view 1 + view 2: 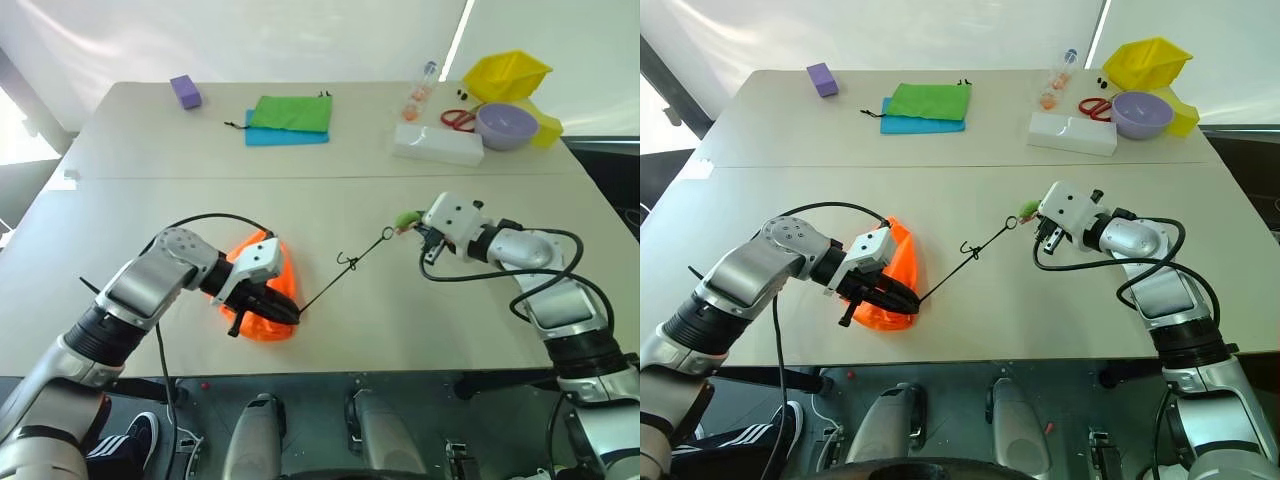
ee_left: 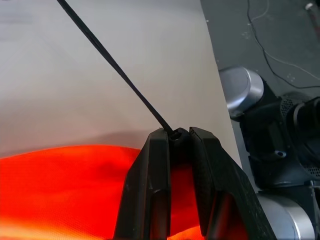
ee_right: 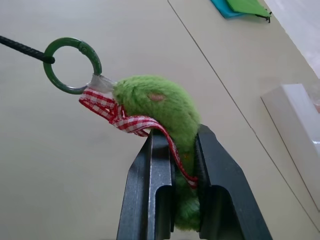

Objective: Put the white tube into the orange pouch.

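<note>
The orange pouch (image 1: 281, 272) lies on the table near its front edge, left of centre. My left gripper (image 1: 286, 312) is shut on the pouch's edge (image 2: 65, 185), right where the black cord (image 2: 115, 70) comes out between the fingertips. The cord (image 1: 345, 265) runs taut across the table to a green ring and a fuzzy green toggle (image 3: 160, 107). My right gripper (image 3: 175, 137) is shut on that toggle (image 1: 405, 219), a little above the table. The white tube is hidden or out of view.
At the back of the table are a purple block (image 1: 185, 91), a green pouch (image 1: 292, 112) lying on a blue pouch (image 1: 285, 136), a white box (image 1: 437, 144), a clear bottle (image 1: 421, 90), red scissors (image 1: 459, 119), a purple bowl (image 1: 506, 125) and a yellow bin (image 1: 508, 75).
</note>
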